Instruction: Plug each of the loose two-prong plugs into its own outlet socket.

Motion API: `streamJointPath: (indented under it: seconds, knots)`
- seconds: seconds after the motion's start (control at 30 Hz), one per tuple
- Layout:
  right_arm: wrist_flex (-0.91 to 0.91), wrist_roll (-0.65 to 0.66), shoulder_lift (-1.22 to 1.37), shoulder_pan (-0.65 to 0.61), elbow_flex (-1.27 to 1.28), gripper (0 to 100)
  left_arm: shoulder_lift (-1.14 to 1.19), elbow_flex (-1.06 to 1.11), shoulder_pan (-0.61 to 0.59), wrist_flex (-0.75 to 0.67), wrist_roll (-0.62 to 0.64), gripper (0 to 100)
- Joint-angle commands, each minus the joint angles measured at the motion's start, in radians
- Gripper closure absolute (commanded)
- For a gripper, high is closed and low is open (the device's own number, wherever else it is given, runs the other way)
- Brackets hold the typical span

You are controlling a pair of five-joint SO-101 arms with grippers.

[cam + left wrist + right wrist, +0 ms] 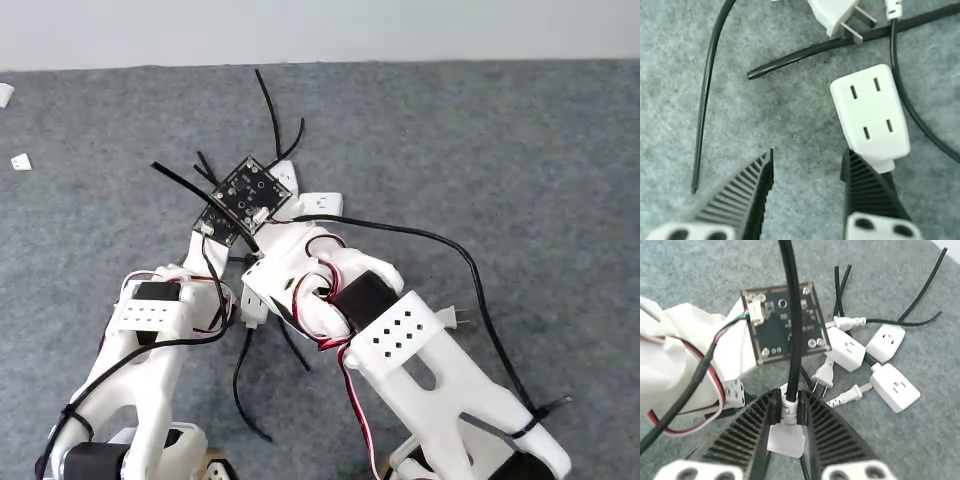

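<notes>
My right gripper (788,396) is shut on a white two-prong plug (786,436), whose black cord (792,315) runs up past the camera. Beyond it lie three white outlet blocks (847,350) (886,340) (895,386) and three loose white plugs (822,376) (850,394) on grey carpet. My left gripper (808,157) is open low over the carpet, with nothing between its fingers. A white outlet block with two sockets (870,112) lies face up at the tip of one finger (867,192). Another loose plug (837,17) rests past it on a black cord.
Both arms crowd the middle of the grey carpet (520,150), with circuit boards (250,190) at their wrists. Loose black cords (275,120) fan out around them. One more white plug (452,318) lies beside the right arm. Small white bits (20,161) sit at the far left.
</notes>
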Motion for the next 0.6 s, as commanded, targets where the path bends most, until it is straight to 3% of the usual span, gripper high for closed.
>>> streamJointPath:
  seconds: [0.0,0.57]
  knots:
    - [-0.047,-0.005,0.018,0.005,-0.005,99.0,-0.009,-0.047,0.006,0.003,-0.009,79]
    - [-0.148,0.06,0.156,0.042,-0.005,99.0,-0.009,-0.044,0.006,0.005,-0.014,79]
